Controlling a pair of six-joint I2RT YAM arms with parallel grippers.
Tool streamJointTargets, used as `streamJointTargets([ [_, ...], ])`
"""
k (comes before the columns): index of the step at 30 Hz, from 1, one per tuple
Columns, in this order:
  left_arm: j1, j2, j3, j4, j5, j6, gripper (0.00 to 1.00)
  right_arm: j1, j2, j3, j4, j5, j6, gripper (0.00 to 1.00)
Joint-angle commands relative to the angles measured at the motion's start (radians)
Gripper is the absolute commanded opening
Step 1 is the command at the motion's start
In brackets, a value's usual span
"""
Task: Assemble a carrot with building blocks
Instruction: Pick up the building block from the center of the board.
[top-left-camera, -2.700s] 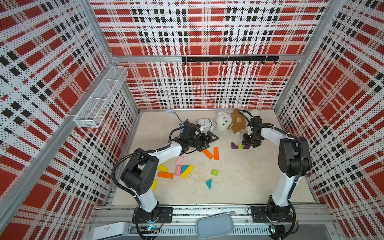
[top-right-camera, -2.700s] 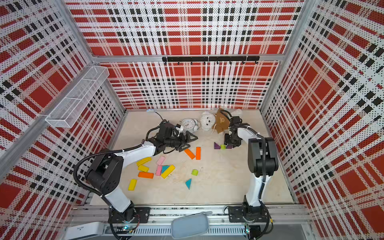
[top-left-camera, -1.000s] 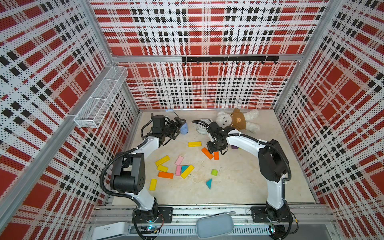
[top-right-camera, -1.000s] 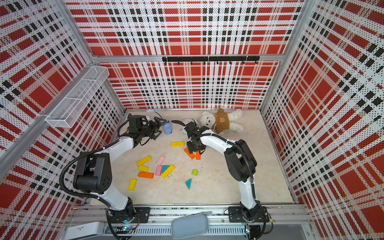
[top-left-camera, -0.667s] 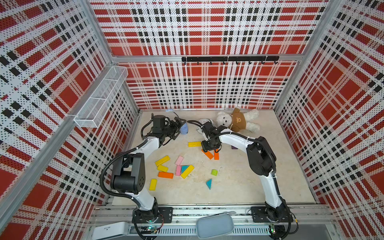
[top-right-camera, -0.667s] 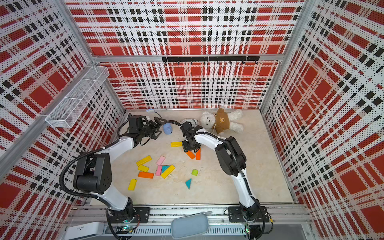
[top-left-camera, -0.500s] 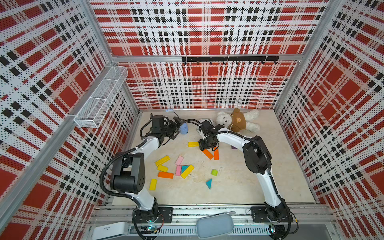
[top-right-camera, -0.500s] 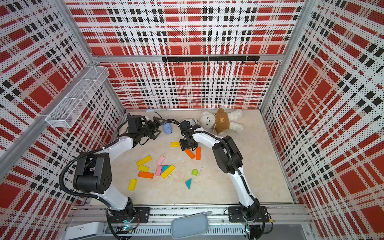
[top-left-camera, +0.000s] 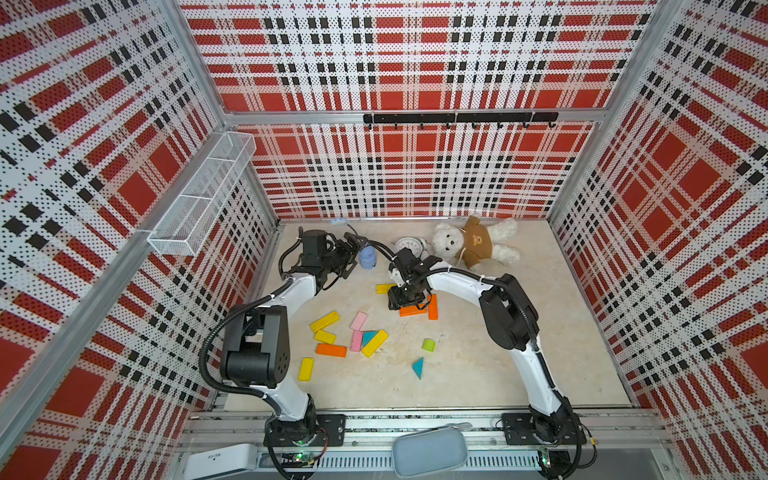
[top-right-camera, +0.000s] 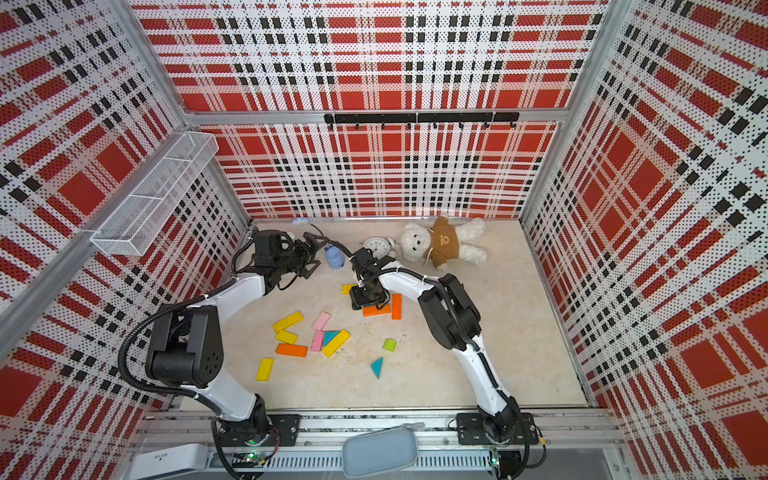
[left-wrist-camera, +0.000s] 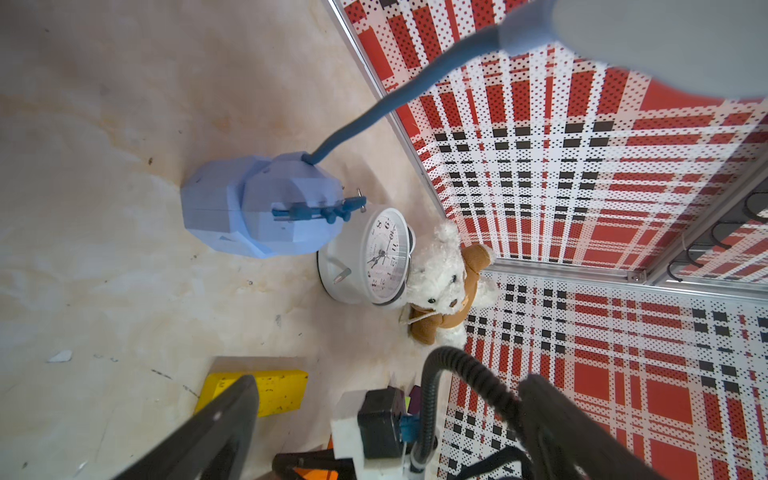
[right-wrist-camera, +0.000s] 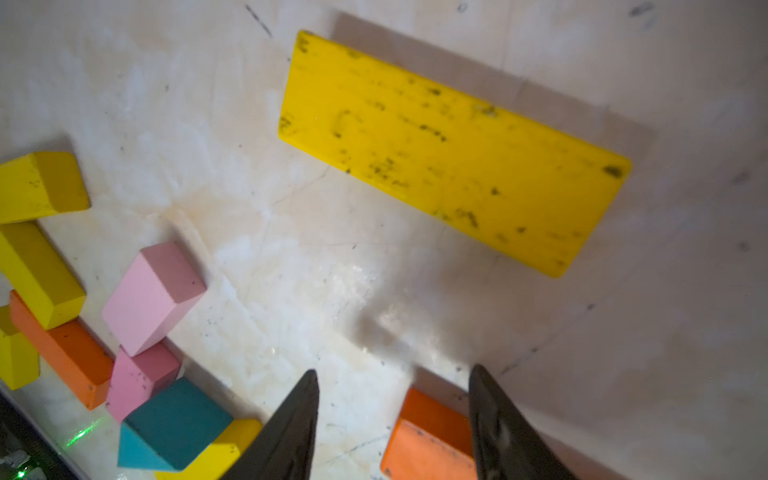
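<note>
My right gripper (top-left-camera: 405, 302) (top-right-camera: 368, 300) hangs open low over the mid-floor. In the right wrist view one end of a flat-lying orange bar (right-wrist-camera: 428, 436) (top-left-camera: 415, 311) sits between its fingers, close to one of them, and the gripper (right-wrist-camera: 392, 372) grips nothing. A second orange bar (top-left-camera: 432, 306) lies beside it and a yellow bar (top-left-camera: 383, 288) (right-wrist-camera: 453, 153) just beyond. More building blocks (top-left-camera: 357, 338), yellow, pink, orange and teal, are scattered nearer the front. My left gripper (top-left-camera: 353, 251) (left-wrist-camera: 386, 380) is wide open and empty at the back left.
A pale blue faceted object with a cord (top-left-camera: 368, 259) (left-wrist-camera: 257, 208) stands by the left gripper. A white alarm clock (top-left-camera: 409, 245) and a teddy bear (top-left-camera: 469, 247) lie at the back wall. A lime-green stub (top-left-camera: 428, 344) and teal triangle (top-left-camera: 418, 368) lie apart toward the front.
My right gripper has swung leftward, then come down toward the front onto the orange bar, which now lies level instead of slanted. The left arm has swung leftward too.
</note>
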Motion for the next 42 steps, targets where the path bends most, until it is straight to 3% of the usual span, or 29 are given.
streamJointTargets([
  [1,-0.019,0.01,-0.003,0.013,0.038,-0.005,0.99,0.034,-0.049,-0.058,0.014,-0.02,0.003,0.57],
  [5,-0.028,0.011,-0.002,0.013,0.036,-0.002,0.99,0.041,-0.094,-0.04,-0.037,0.072,0.001,0.59],
  [13,-0.061,0.014,-0.002,0.013,0.032,0.005,1.0,0.053,-0.133,0.035,-0.182,0.317,-0.03,0.79],
  [16,-0.068,0.019,-0.002,0.013,0.035,0.003,1.0,0.052,-0.149,0.013,-0.193,0.295,-0.139,0.9],
  [21,-0.072,0.025,0.002,0.013,0.041,0.0,1.0,0.052,-0.138,0.025,-0.24,0.235,-0.306,1.0],
  [31,-0.074,0.028,0.004,0.016,0.047,0.003,0.99,0.051,-0.07,0.081,-0.261,0.209,-0.458,1.0],
  [42,-0.076,0.032,0.003,0.019,0.048,0.003,1.0,0.053,-0.011,0.093,-0.241,0.242,-0.425,1.0],
])
